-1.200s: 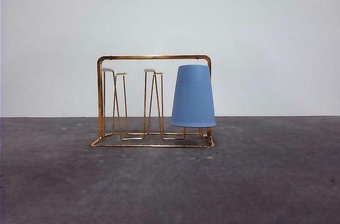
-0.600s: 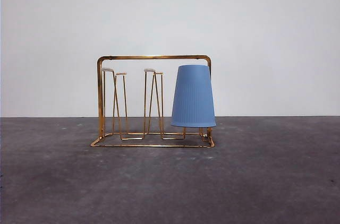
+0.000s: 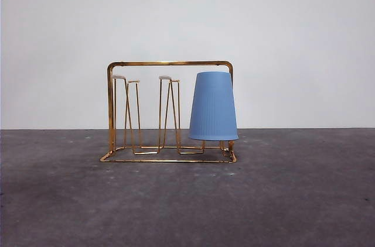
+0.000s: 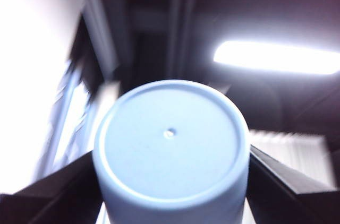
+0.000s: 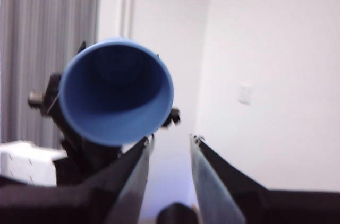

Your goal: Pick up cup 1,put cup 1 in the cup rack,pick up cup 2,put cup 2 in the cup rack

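On the gold-coloured wire cup rack (image 3: pixel 170 64), one ribbed blue plastic cup (image 3: pixel 213 106) already hangs upside down over the prong at one end of the frame, its rim just clear of the rack's base; the other prongs are bare. No arm shows near the rack on the dark grey counter (image 3: pixel 293 200). A second blue plastic cup (image 4: pixel 170 144) is held well away from the rack, out of the front view. The left end effector (image 4: pixel 172 168) is closed on its side wall, one black jaw on each side. The cup's closed base faces the left wrist camera, and its open mouth (image 5: pixel 116 96) faces the right wrist camera, so its long axis runs roughly from one arm towards the other. The right end effector (image 5: pixel 170 140) holds nothing. Its jaws stand a narrow gap apart, and the cup lies ahead of them and off to one side, not between them. The left arm is likely the one to carry this cup to a free prong, mouth down.
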Controlling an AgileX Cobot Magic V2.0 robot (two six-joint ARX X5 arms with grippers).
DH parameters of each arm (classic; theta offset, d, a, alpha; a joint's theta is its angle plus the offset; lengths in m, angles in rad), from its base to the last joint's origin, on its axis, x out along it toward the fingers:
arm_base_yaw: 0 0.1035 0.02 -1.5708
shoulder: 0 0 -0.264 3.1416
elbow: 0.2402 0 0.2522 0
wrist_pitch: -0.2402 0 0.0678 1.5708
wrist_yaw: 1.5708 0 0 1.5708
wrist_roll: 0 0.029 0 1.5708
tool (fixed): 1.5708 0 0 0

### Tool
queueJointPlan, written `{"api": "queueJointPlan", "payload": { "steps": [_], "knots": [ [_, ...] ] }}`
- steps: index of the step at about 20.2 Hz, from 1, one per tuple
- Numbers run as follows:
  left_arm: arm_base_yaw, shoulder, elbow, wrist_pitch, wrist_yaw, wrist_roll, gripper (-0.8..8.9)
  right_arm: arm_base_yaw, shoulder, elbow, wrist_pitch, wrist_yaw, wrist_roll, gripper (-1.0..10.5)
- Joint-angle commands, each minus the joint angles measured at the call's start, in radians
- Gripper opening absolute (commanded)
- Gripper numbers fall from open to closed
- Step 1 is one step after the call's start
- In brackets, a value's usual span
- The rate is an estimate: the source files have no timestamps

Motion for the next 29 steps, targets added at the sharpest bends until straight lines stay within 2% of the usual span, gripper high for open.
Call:
{"api": "queueJointPlan", "payload": {
  "steps": [1, 3, 5, 7, 11, 14, 19, 23, 29],
  "knots": [
    [0.021, -0.047, -0.005, -0.193, -0.042, 0.126, -0.08, 0.0, -0.043, -0.003, -0.128, 0.064, -0.061, 1.3],
    [0.027, -0.085, -0.005, -0.365, -0.13, 0.234, -0.08, 0.0, -0.071, -0.003, -0.216, 0.122, -0.09, 1.3],
    [0.026, -0.122, -0.005, -0.565, -0.283, 0.352, -0.08, 0.0, -0.105, -0.003, -0.308, 0.19, -0.113, 1.3],
    [0.026, -0.138, -0.005, -0.718, -0.415, 0.426, -0.08, 0.0, -0.131, -0.003, -0.373, 0.254, -0.134, 1.3],
    [0.026, -0.116, -0.005, -0.943, -0.639, 0.524, -0.08, 0.0, -0.167, -0.003, -0.451, 0.335, -0.141, 1.3],
    [0.027, -0.063, -0.005, -1.05, -0.751, 0.555, -0.08, 0.0, -0.172, -0.003, -0.47, 0.352, -0.154, 1.3],
    [0.027, 0.045, -0.005, -1.099, -0.873, 0.606, -0.08, 0.0, -0.172, -0.003, -0.496, 0.354, -0.155, 1.3],
    [0.04, 0.13, -0.005, -1.099, -0.943, 0.608, -0.08, 0.0, -0.172, -0.003, -0.542, 0.371, -0.155, 1.3],
    [0.14, 0.199, -0.006, -1.074, -0.874, 0.576, -0.08, 0.0, -0.172, -0.003, -0.599, 0.407, -0.156, 1.3]
  ]
}}
